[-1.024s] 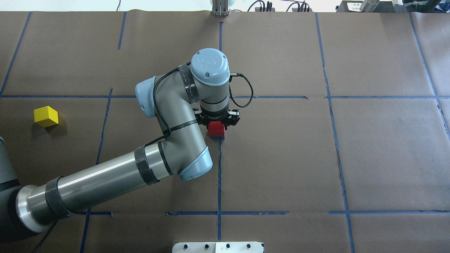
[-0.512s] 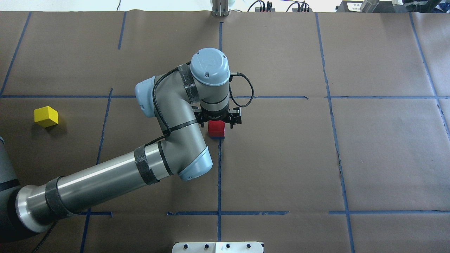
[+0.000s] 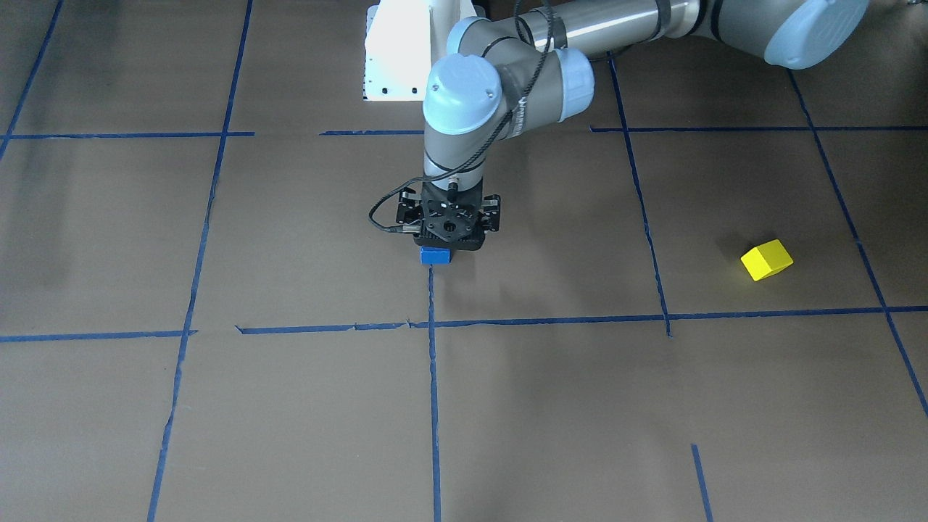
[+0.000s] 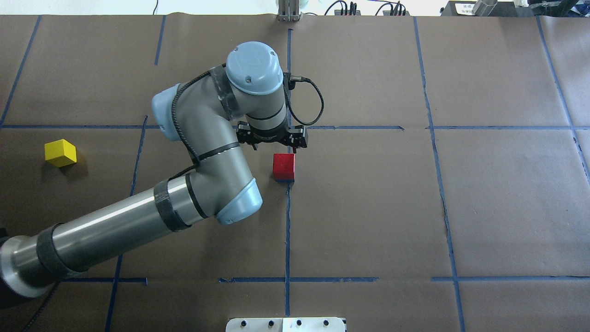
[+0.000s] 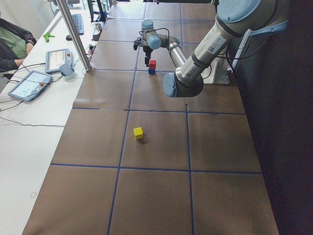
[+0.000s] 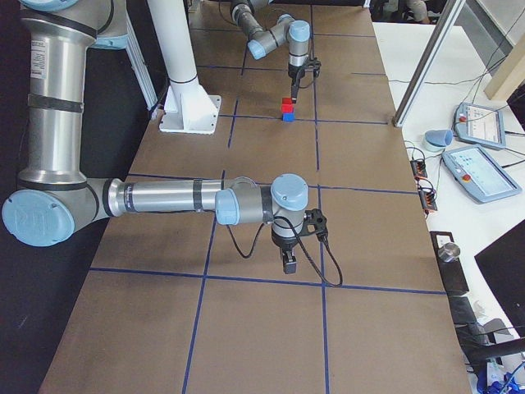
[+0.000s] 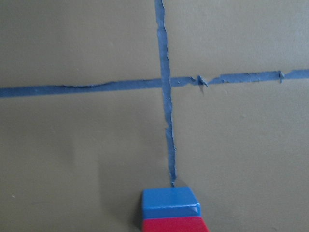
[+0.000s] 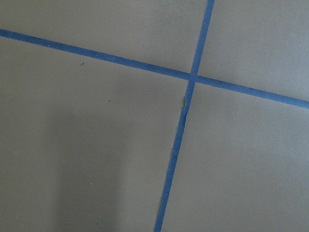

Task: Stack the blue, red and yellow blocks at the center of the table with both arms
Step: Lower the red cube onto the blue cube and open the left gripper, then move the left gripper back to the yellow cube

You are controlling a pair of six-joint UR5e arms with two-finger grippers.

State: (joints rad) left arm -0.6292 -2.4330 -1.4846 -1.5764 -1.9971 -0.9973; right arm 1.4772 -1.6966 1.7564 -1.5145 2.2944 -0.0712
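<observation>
Silver-grey tubular left arm at lower left, pale blue joint caps, black strap bands, looped black cable, black left gripper

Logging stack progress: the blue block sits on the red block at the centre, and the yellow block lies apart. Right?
No: the red block sits on the blue block, as the exterior right view shows. The yellow block does lie apart.

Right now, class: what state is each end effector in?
Left end effector: open, holding nothing.
Right end effector: holding nothing; whether it is open or closed cannot be told, as it shows only in a side view.
</observation>
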